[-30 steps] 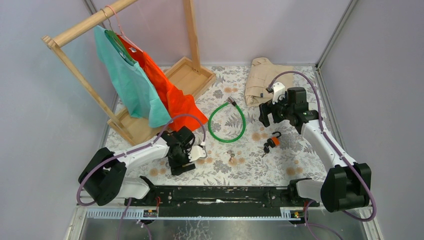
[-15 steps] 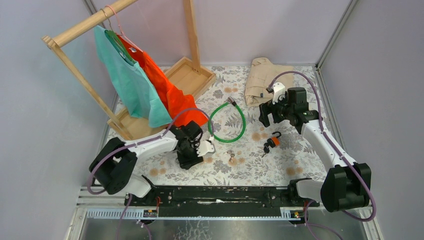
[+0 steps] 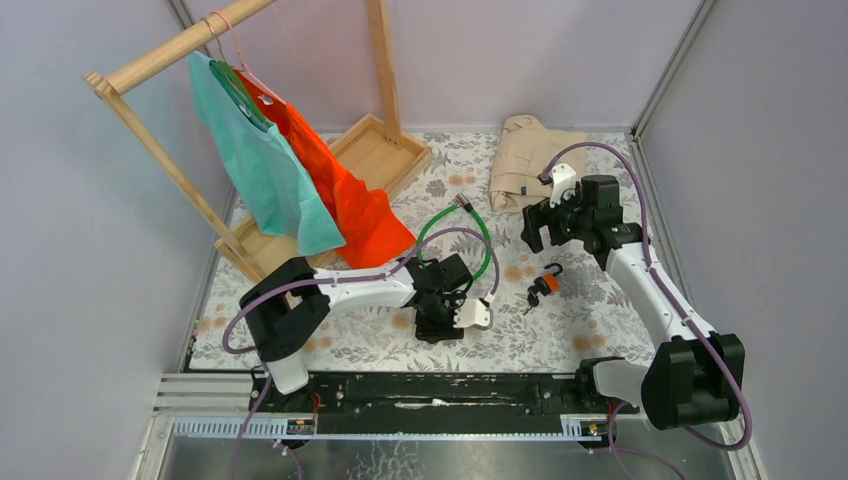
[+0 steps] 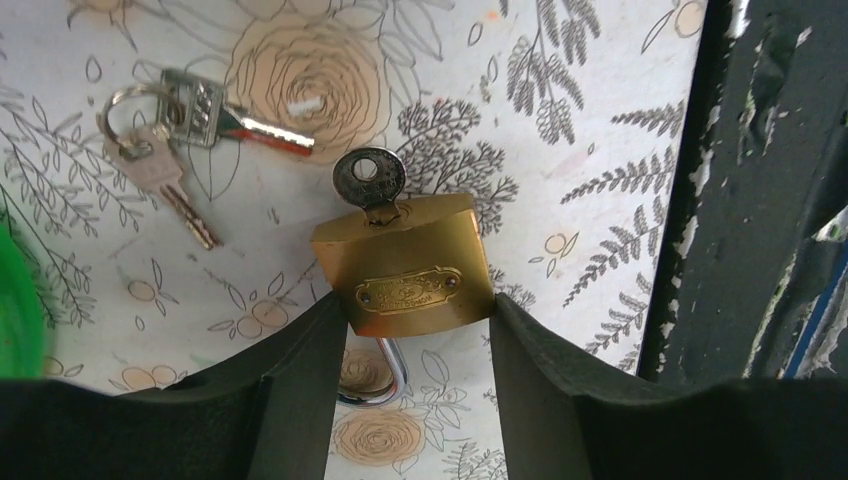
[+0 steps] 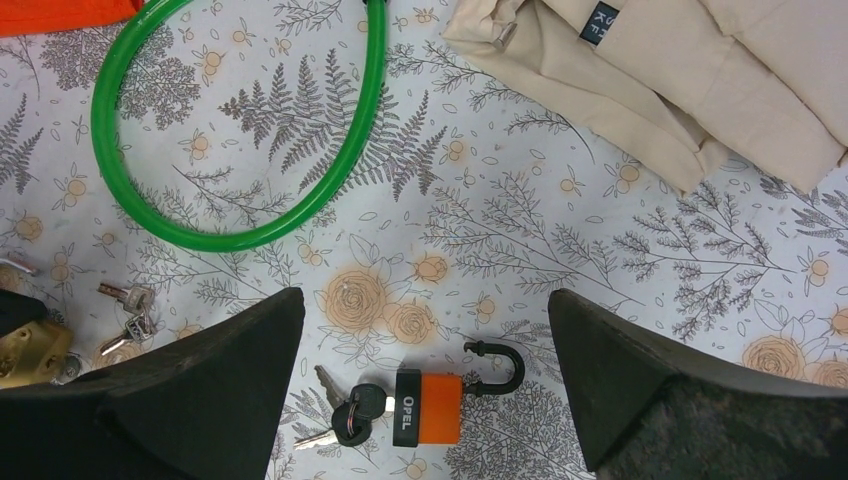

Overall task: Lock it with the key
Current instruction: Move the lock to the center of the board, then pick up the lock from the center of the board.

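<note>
Brass padlock (image 4: 415, 265) is held tipped up in the left hand, shackle end down, front centre, just ahead of the arm bases. Key (image 4: 368, 180) is seated in the keyway, bow pointing away from the wrist cam. Shackle (image 4: 385, 375) is only partly seen under the body, so open vs closed can't be told.

Body is flanked by the left hand (image 4: 415, 320), with the fingers (image 4: 310, 350) pressed to both sides. It's judged as clamped on the lock, not just bracketing it.

Change over the last sec: the left arm has been swept from the left side of the worktop across to centre, and the lock has been carried along in the hand. Approach + grasp are thus judged done. Lock is not yet fixed for the key turn.

Spare keys (image 4: 165, 125) on a ring lie just beside it, untouched. Green cable lock (image 5: 240, 130) is behind.

Right hand (image 5: 420, 300) is held wide apart with nothing in it, hovering well apart from the brass lock, above the orange padlock (image 5: 430, 405) and near the beige garment (image 3: 525, 145). Hardly moved vs 1 s ago.

Next, prob.: lock to be set down by the left hand. Bow is small and flat, so slip risk is expected.
</note>
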